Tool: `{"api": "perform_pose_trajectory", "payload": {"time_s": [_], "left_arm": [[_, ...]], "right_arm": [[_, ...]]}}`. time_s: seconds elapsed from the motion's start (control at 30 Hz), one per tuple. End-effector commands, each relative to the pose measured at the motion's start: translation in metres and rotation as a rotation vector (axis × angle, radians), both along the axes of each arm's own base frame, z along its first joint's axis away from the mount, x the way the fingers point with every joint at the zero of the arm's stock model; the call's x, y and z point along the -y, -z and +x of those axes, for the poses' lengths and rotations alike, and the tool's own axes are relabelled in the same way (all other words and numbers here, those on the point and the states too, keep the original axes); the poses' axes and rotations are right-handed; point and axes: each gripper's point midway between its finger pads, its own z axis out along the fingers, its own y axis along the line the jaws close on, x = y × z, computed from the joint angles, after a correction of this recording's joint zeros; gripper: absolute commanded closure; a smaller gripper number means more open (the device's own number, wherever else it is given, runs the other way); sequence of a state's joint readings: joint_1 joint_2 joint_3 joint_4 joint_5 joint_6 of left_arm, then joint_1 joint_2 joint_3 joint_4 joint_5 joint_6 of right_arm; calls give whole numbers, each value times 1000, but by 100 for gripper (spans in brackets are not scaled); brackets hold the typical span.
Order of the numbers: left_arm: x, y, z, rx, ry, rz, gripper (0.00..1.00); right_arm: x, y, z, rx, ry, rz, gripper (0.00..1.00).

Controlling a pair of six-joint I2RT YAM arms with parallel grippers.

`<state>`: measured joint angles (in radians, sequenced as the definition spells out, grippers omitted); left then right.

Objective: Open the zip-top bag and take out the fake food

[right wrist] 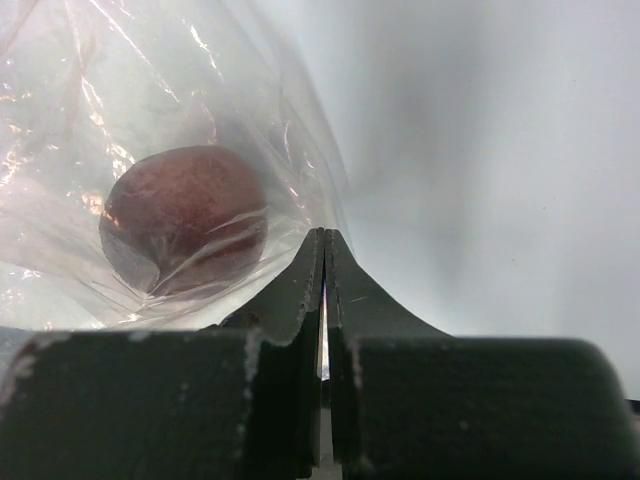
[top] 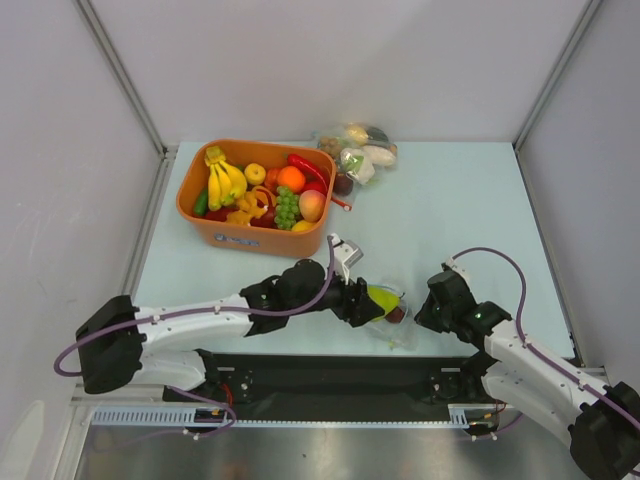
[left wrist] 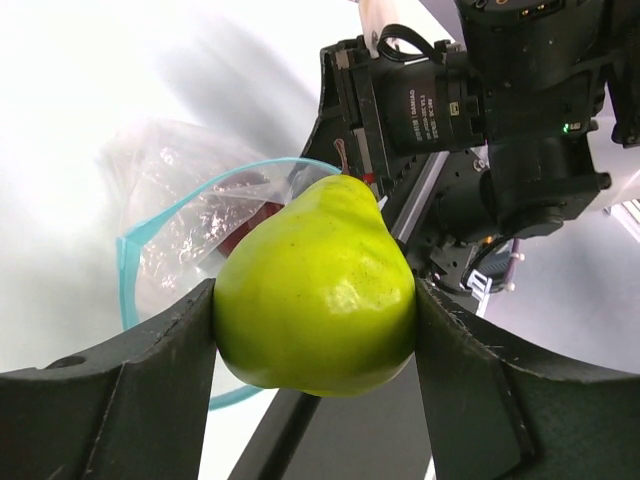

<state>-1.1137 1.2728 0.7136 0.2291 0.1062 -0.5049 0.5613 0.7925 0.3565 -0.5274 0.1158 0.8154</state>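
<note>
Pale table boxed in by plain panels

The table (top: 450, 220) has a smooth, pale blue-green top reaching to the back wall (top: 340, 60), a flat off-white panel. A left wall (top: 60, 200) and a right wall (top: 600, 180) of the same matte grey-white close the sides. The rear corners are marked by a slanting left post (top: 120, 75) and right post (top: 560, 75) (silver metal, like extruded framing). Along the table's near edge lies a black strip (top: 330, 375), and below it a white slotted duct (top: 150, 415) sits on a brushed metal ledge (top: 330, 455). The light is soft and even, with only faint, blurred shadows on the tabletop.
</note>
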Motion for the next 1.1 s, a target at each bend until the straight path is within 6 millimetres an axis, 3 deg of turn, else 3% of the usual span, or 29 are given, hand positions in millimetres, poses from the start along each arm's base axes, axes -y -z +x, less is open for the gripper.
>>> {"api": "perform_pose_trajectory", "payload": {"time_s": [0.0,0.03,0.2,0.23,0.3,0.43,0.47,0.6,0.7,0.73,0.9,1.03,1.07], "left_arm": [[-4,-40,-2,23,26,-96,84],[-8,-55,-3,41,26,-123,84],[-43,-82,16,97,-31,-132,85],[-55,-99,26,131,-70,-152,85],[-70,-108,36,182,-107,-130,85],[-114,-129,76,273,-280,-75,85],[-133,-128,95,269,-355,-51,85],[-174,-129,143,270,-516,-8,84],[-215,-127,181,264,-673,41,85],[-237,-128,195,264,-749,55,85],[-307,-127,232,299,-1013,122,90],[-345,-125,249,333,-1154,210,83],[-351,-117,255,325,-1170,247,83]], "right_arm": [[2,-12,8,39,13,-11,100],[2,-12,7,40,10,-11,100],[1,-11,8,37,11,-8,100],[1,-12,8,41,9,-6,100],[1,-11,8,39,9,-6,100],[0,-12,8,44,4,-5,100],[0,-11,9,43,5,-7,100],[-1,-11,9,39,-3,-9,100],[-1,-11,9,42,-6,-8,100],[-1,-11,9,41,-7,-9,100],[-3,-10,9,37,-13,-4,100],[-6,-9,11,36,-23,4,100],[-6,-9,10,33,-24,6,100]]}}
